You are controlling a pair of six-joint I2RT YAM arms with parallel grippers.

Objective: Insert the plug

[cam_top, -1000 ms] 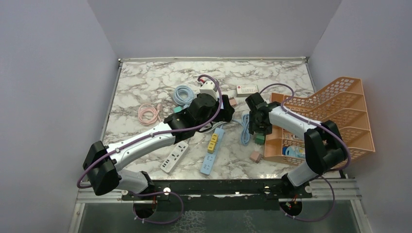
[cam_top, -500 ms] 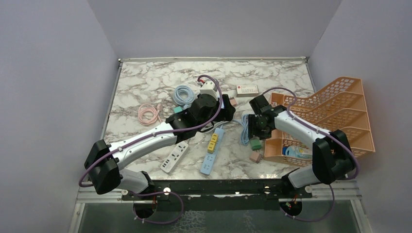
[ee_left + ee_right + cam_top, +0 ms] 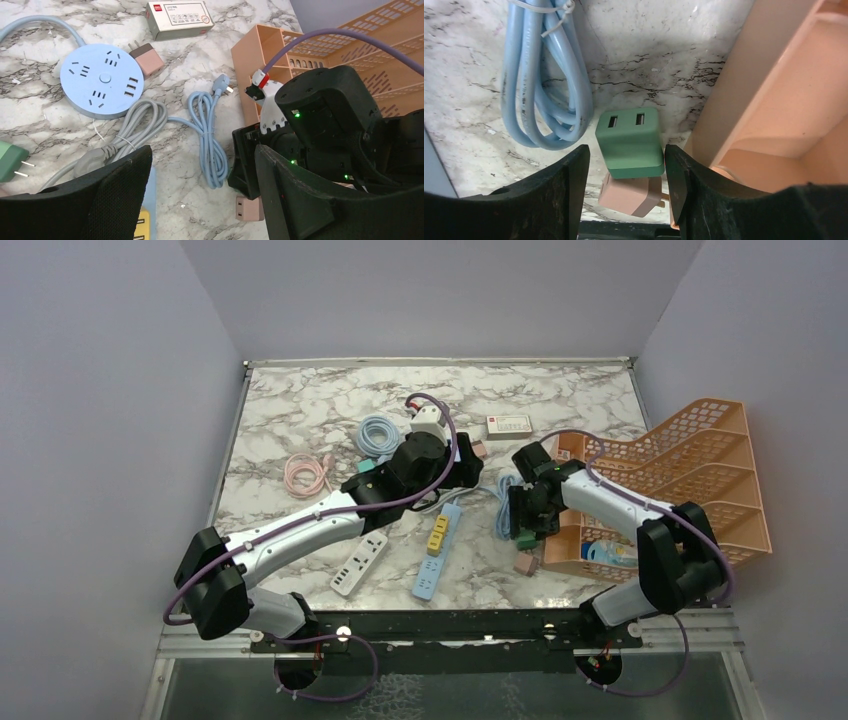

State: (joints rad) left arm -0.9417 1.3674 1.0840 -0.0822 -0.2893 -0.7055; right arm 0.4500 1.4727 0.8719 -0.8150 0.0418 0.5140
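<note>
A green two-port plug (image 3: 629,142) sits between the fingers of my right gripper (image 3: 626,156), beside the orange rack (image 3: 774,100). The right finger is against its side, and a gap shows on the left, so the jaws stand open around it. A pink plug (image 3: 631,195) lies just beyond it. In the top view the gripper (image 3: 525,528) is over the green plug (image 3: 526,539). My left gripper (image 3: 200,195) hangs open and empty over the table, near a round blue socket (image 3: 102,80). A blue power strip (image 3: 437,550) with yellow sockets lies between the arms.
A looped blue cable (image 3: 544,75) lies left of the green plug. A white power strip (image 3: 360,563), a pink cable (image 3: 305,475), a blue coil (image 3: 378,435) and a white box (image 3: 508,425) are spread about. The orange rack (image 3: 690,480) fills the right side.
My right gripper has moved toward the near edge along the rack, and the green plug has shifted with it. Its jaws have widened a little. The left arm has stayed put.
</note>
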